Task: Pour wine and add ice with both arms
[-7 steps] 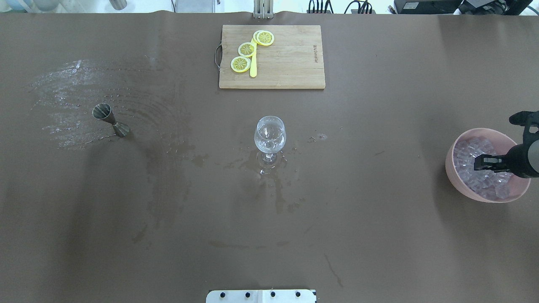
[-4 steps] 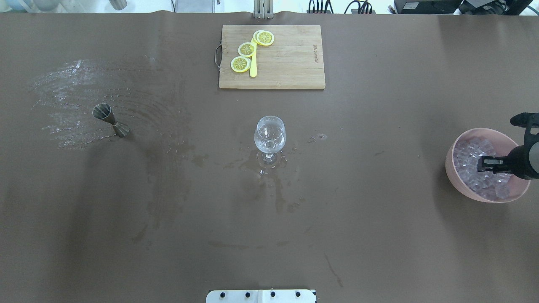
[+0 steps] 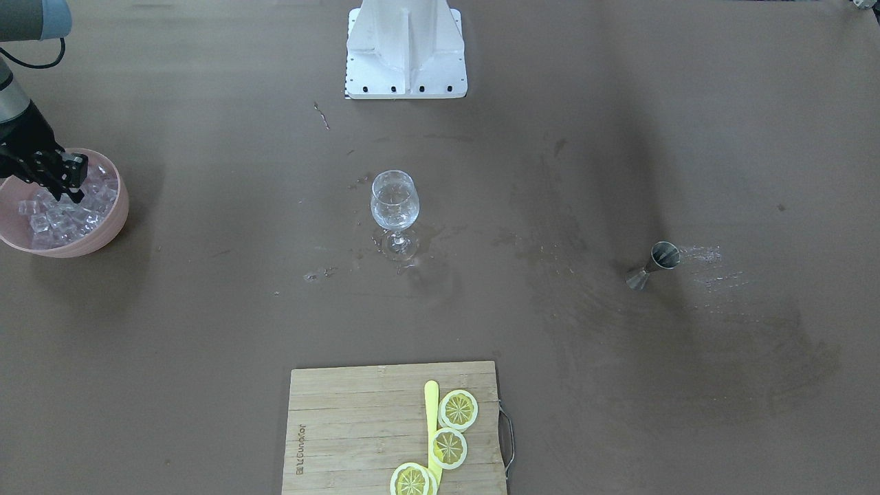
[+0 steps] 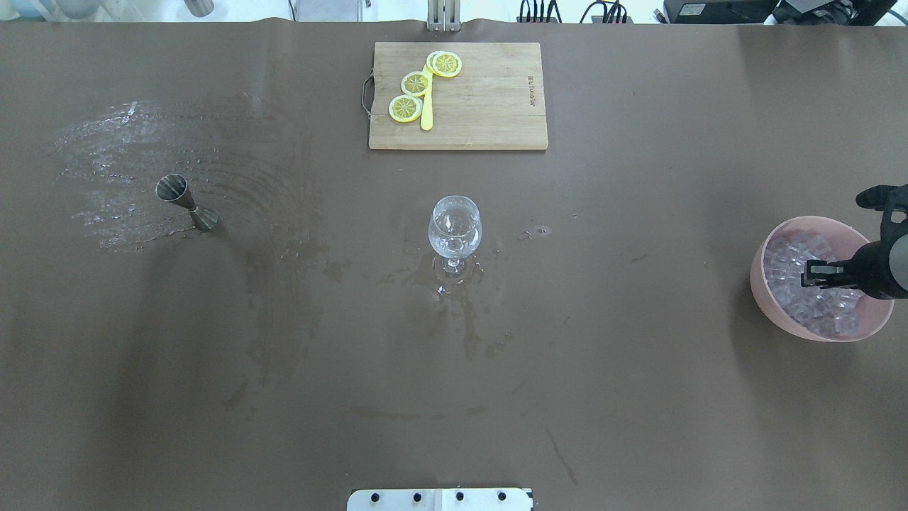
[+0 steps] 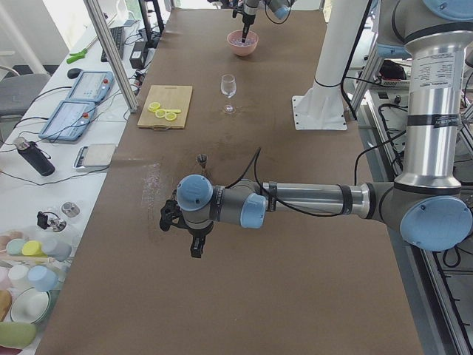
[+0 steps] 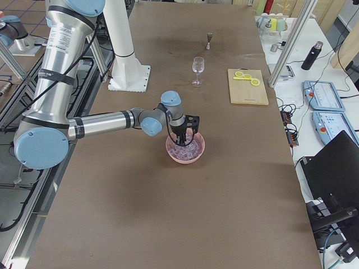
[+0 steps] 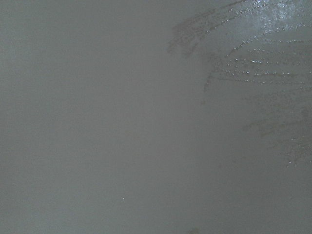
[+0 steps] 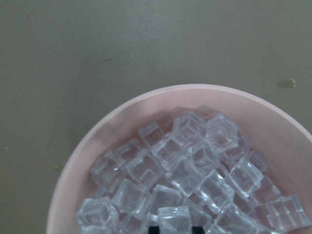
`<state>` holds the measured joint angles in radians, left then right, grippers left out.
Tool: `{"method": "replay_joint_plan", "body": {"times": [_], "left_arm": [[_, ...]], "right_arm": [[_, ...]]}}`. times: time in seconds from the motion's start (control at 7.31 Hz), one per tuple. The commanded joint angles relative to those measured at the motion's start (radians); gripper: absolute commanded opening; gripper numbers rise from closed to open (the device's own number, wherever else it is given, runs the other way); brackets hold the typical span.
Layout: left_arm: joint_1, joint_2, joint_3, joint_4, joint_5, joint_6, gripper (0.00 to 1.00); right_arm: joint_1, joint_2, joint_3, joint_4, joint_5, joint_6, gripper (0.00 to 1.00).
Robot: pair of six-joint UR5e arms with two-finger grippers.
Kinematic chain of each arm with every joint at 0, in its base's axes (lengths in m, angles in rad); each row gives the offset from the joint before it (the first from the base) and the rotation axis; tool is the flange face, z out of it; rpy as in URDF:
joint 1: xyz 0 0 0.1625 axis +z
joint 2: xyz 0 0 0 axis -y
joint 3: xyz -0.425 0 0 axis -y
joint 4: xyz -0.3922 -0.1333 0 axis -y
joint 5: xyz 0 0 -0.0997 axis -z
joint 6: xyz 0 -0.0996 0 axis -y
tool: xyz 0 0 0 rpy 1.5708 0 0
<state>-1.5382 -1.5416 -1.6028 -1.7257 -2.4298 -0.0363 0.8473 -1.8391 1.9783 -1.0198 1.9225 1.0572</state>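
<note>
Pink bowl stands at the table's right end, well apart from the stemmed glass at mid-table. We note the ice heaped inside the bowl as a pile of clear cubes. The right gripper is lowered into the bowl. In the wrist view its two fingertips sit on either side of one cube, a cube's width apart. We cannot tell whether they press on it.

The left gripper hangs above the table by the wet streaks, seen only from the side, so we cannot tell how its fingers stand. A metal jigger stands upright near those streaks. On the far cutting board lie lemon slices and a yellow knife. Damp patches surround the glass's foot.
</note>
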Motion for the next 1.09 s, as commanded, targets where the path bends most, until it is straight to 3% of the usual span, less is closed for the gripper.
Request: {"method": "replay_joint_plan", "body": {"times": [0.0, 0.14, 0.55, 0.68, 0.96], "left_arm": [[0.001, 0.000, 0.001, 0.000, 0.000, -0.001, 0.98], [0.003, 0.000, 0.001, 0.002, 0.000, -0.001, 0.98], [0.003, 0.000, 0.001, 0.002, -0.002, -0.002, 0.98], [0.003, 0.000, 0.000, 0.002, -0.002, -0.002, 0.98], [0.003, 0.000, 0.000, 0.002, -0.002, -0.004, 0.98]], "right_arm": [[0.039, 0.033, 0.072, 0.000, 0.006, -0.005, 0.00], [0.041, 0.067, 0.117, 0.000, 0.003, -0.011, 0.00], [0.039, 0.190, 0.128, -0.022, 0.003, 0.009, 0.00], [0.038, 0.286, 0.131, -0.128, 0.001, 0.045, 0.00], [-0.012, 0.581, 0.132, -0.491, -0.019, 0.176, 0.00]]}}
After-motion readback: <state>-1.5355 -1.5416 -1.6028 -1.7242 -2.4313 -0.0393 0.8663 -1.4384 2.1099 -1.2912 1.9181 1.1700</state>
